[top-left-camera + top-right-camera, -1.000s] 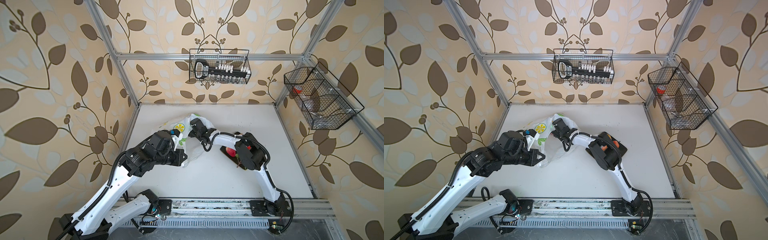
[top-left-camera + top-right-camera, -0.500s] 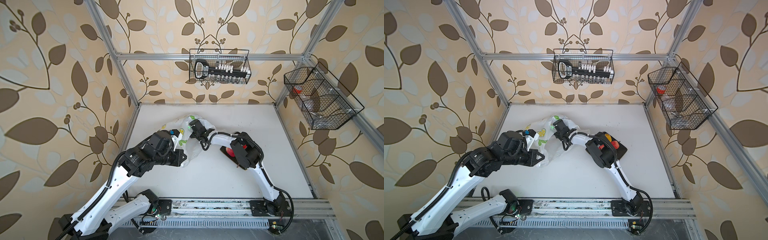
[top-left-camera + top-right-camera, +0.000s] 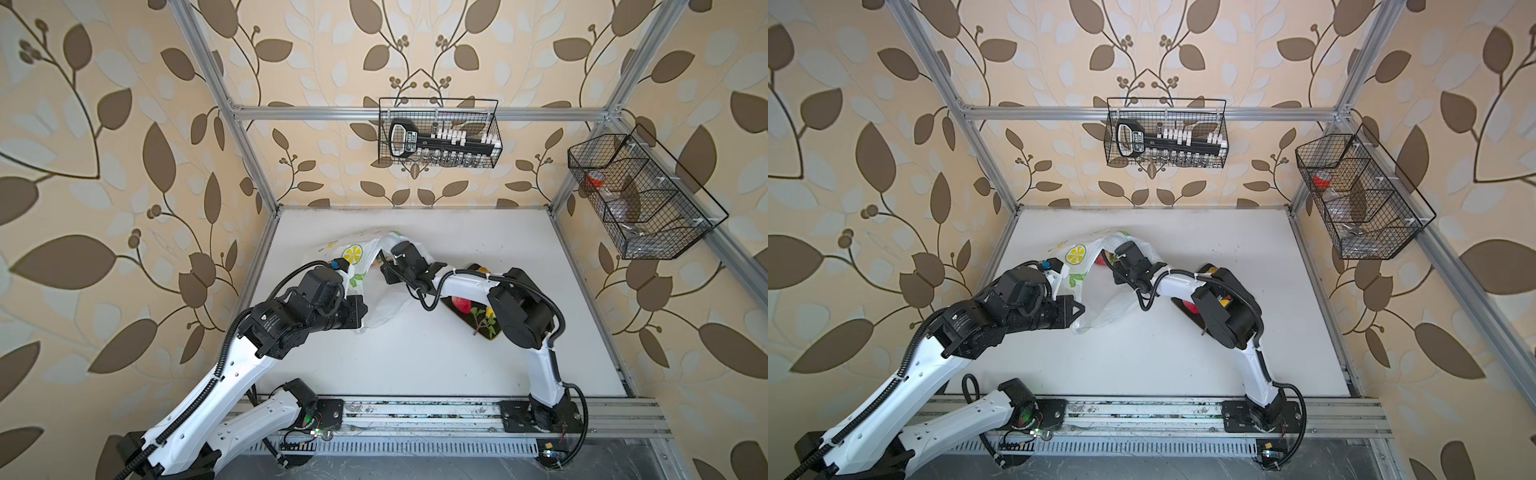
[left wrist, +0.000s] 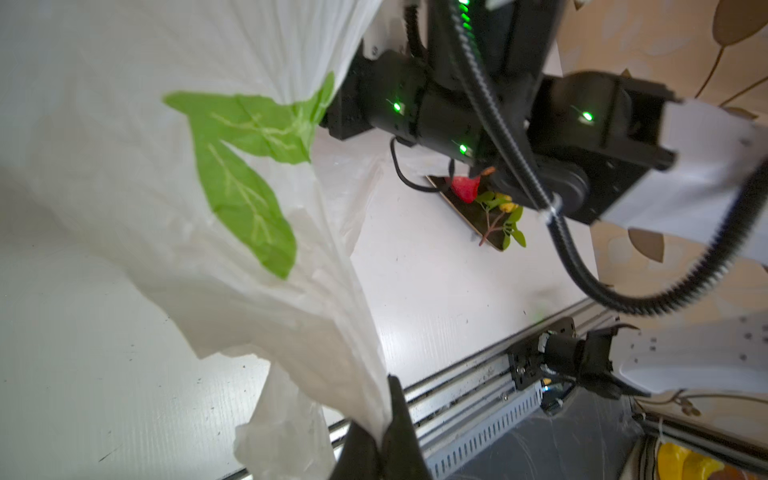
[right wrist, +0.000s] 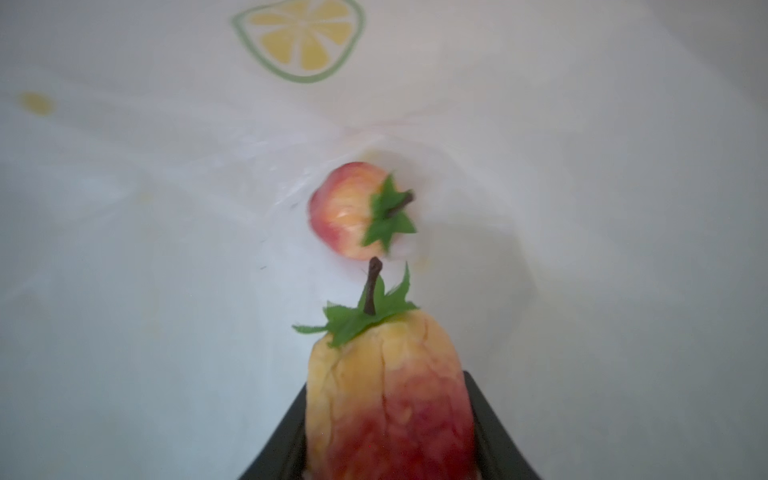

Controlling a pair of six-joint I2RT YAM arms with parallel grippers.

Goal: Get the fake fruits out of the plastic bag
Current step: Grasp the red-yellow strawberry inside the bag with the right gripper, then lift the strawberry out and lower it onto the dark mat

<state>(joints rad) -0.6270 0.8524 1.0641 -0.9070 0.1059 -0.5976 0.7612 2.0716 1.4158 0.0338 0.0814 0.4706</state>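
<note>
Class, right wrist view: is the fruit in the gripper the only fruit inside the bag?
No, a second red-yellow fruit lies in the bag beyond the held fruit.

a white table fills the middle in both top views. a dark plate lies on the table's right half. above the table's back edge hangs a wire basket with a black-handled tool inside. beyond the table's right edge hangs a second wire basket holding something red. a metal rail runs along the table's front edge.
</note>
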